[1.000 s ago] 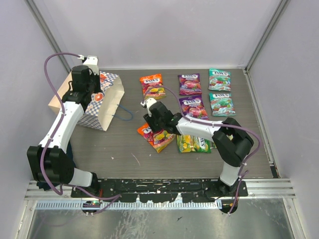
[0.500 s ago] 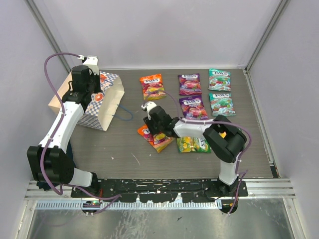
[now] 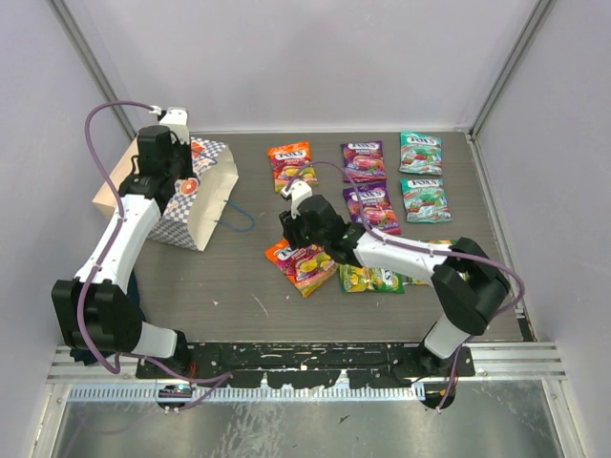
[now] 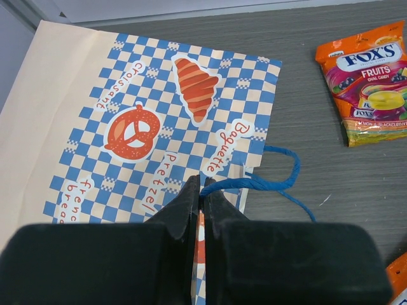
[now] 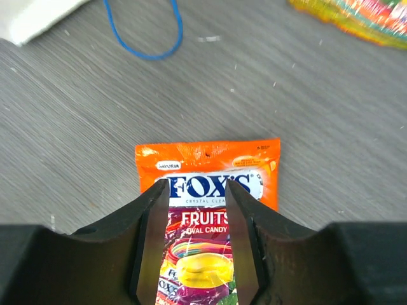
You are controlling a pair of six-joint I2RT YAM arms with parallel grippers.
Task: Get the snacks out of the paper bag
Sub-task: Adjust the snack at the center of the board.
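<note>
The checkered paper bag point(image 3: 205, 196) lies on its side at the left, mouth facing right. My left gripper point(image 3: 177, 172) is shut on a blue cord handle point(image 4: 280, 178) of the bag; in the left wrist view the fingertips point(image 4: 202, 187) pinch the cord above the bag point(image 4: 140, 121). My right gripper point(image 3: 298, 243) hovers open over an orange snack packet point(image 3: 301, 264) lying flat on the table; in the right wrist view point(image 5: 196, 185) the packet point(image 5: 206, 159) shows between the spread fingers. Other snacks lie on the table: orange point(image 3: 289, 164), purple point(image 3: 364, 160), purple point(image 3: 372, 205), teal point(image 3: 420, 153), teal point(image 3: 425, 197), yellow-green point(image 3: 370, 278).
The bag's other blue cord handle point(image 3: 239, 218) loops on the table between the bag and the packets. Grey walls close in the table at left, back and right. A metal rail point(image 3: 305, 358) runs along the near edge.
My right arm's elbow swung right and the gripper rose slightly over the orange packet, which stays on the table. The left arm and the bag have not moved.
</note>
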